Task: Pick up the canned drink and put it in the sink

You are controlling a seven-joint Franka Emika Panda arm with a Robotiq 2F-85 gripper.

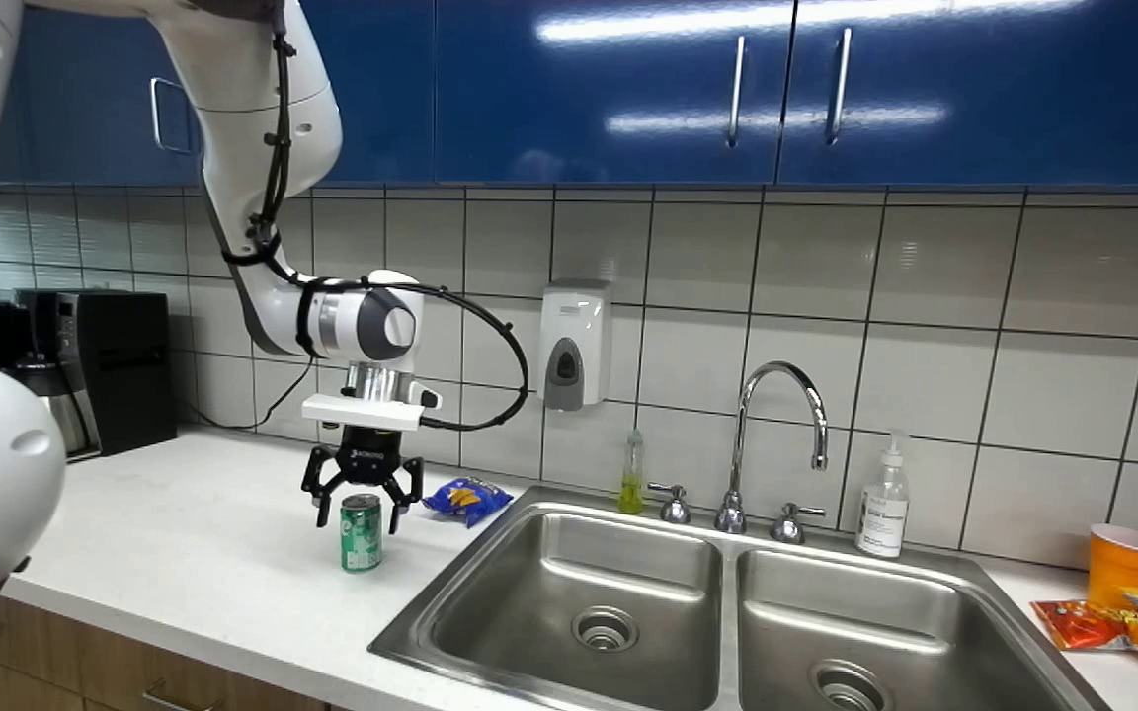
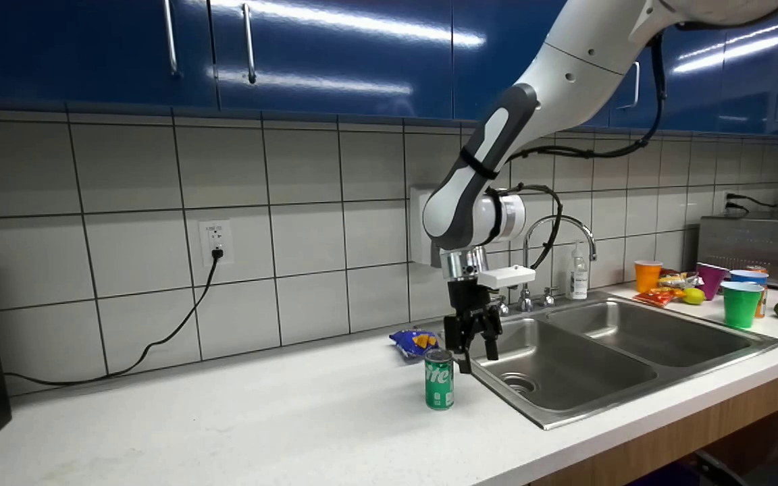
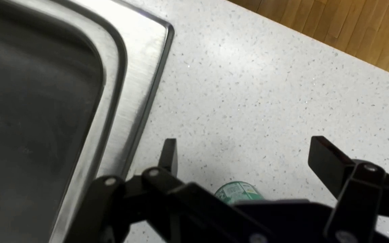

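Observation:
The canned drink [image 1: 362,535] is a small green can with a silvery top, standing upright on the white counter left of the sink [image 1: 452,583]. It also shows in an exterior view [image 2: 439,381], and in the wrist view only its edge [image 3: 236,192] shows; the gripper's links hide the rest. My gripper [image 1: 359,520] is open and empty. In that exterior view its fingertips hang either side of the can's upper part; elsewhere the gripper [image 2: 478,361] appears right of the can. In the wrist view the fingers [image 3: 243,148] are wide apart, and the can is not gripped.
A blue packet [image 1: 468,500] lies behind the can near the wall. A curved faucet [image 1: 730,513], a yellow-green bottle [image 1: 632,479] and a pump bottle [image 1: 883,513] stand along the sink's back. Cups, such as a green cup [image 2: 742,305], and snacks are beyond the sink.

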